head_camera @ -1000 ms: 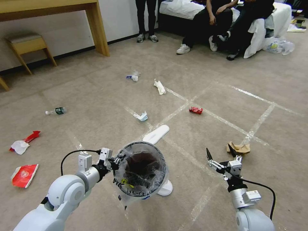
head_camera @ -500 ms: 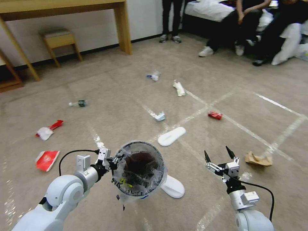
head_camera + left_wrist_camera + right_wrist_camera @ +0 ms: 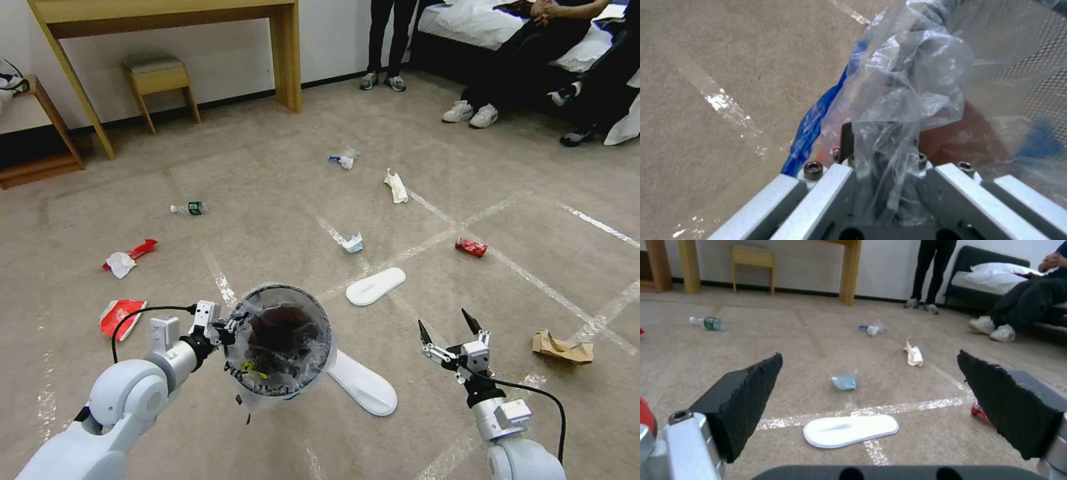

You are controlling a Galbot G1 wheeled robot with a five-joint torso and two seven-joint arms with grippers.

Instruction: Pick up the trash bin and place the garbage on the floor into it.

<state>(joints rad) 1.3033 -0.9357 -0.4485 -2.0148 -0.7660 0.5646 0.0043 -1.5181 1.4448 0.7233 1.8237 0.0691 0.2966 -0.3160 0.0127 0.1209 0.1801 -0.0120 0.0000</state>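
Currently: bin (image 3: 280, 347) round, grey rim, crinkly clear liner with blue marks, clamped at rim by left gripper (image 3: 227, 328); right gripper (image 3: 451, 328) spread wide, empty.

Matt carpet, glossy plastic, ribbed rubber pads

The floor (image 3: 267, 180) is matt short-pile carpet crossed by shiny, worn tape. The trash bin (image 3: 279, 340) has a crinkly, glossy clear plastic liner (image 3: 907, 83) over fine mesh. The right claw (image 3: 871, 410) has rough, ribbed black pads (image 3: 751, 400) on brushed metal; the paper bag (image 3: 562, 347) is creased brown paper.
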